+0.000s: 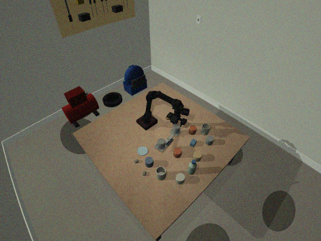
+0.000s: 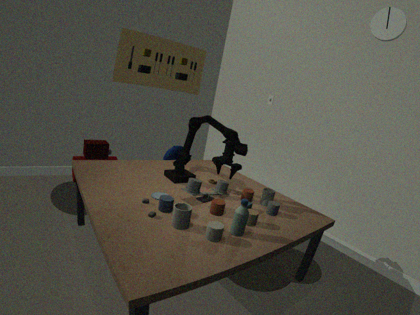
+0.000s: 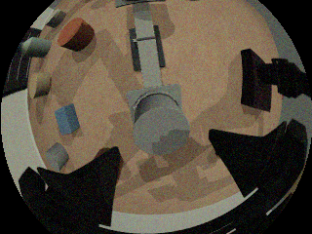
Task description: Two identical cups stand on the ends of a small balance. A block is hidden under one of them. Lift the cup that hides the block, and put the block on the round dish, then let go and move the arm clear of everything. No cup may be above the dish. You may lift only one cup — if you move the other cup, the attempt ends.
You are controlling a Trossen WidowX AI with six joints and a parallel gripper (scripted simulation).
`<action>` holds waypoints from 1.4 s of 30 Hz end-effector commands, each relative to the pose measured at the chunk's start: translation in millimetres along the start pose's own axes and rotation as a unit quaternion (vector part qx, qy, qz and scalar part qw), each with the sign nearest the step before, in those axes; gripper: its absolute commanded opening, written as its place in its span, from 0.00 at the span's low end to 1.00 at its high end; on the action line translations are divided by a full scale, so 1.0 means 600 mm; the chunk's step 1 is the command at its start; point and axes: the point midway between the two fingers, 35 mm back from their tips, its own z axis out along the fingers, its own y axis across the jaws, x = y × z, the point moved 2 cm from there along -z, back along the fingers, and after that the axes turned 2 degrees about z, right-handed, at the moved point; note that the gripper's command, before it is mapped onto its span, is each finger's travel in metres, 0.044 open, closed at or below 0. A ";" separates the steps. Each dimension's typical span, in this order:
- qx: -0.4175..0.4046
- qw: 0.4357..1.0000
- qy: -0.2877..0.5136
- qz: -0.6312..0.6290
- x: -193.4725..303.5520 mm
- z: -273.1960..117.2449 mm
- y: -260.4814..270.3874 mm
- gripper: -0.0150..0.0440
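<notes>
Wrist view shows the end effector (image 1: 178, 123) (image 2: 224, 176) (image 3: 166, 143) spread; top view blurs it.End effector (image 1: 178, 123) (image 2: 224, 176) (image 3: 166, 143) hangs open; only top and exterior show the dish (image 1: 142, 150) (image 2: 159, 195).

1. Top: high above the brown wooden table (image 1: 155, 192) (image 2: 163, 264), tilted steeply down toward the room corner; farthest back, whole tabletop inside.
2. Exterior: lower, nearer, off the table's front corner, facing that same corner more levelly.
3. Wrist: closest, above the grey balance (image 1: 169, 139) (image 2: 205, 197) (image 3: 147, 54), looking down between the black claw's (image 1: 178, 124) (image 2: 224, 176) (image 3: 165, 141) fingers.
4. Top and exterior share arm, table, walls.
</notes>
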 end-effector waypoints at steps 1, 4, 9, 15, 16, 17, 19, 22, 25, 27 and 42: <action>0.002 1.000 -0.003 0.006 0.001 0.009 0.001 1.00; 0.002 1.000 -0.003 0.006 0.001 0.026 0.000 1.00; 0.002 1.000 -0.003 0.006 0.001 0.030 0.001 1.00; 0.000 1.000 -0.003 0.006 0.001 0.046 0.002 1.00; 0.000 1.000 -0.003 0.006 0.001 0.048 0.003 1.00; 0.000 1.000 -0.003 0.006 0.001 0.051 0.003 1.00; 0.000 1.000 -0.003 0.006 0.001 0.057 0.003 1.00; 0.001 1.000 -0.003 0.006 0.001 0.065 0.003 1.00; 0.001 1.000 -0.003 0.006 0.001 0.073 0.003 1.00; 0.001 1.000 -0.003 0.006 0.001 0.079 0.003 1.00; 0.002 1.000 -0.004 0.006 0.001 0.119 0.000 1.00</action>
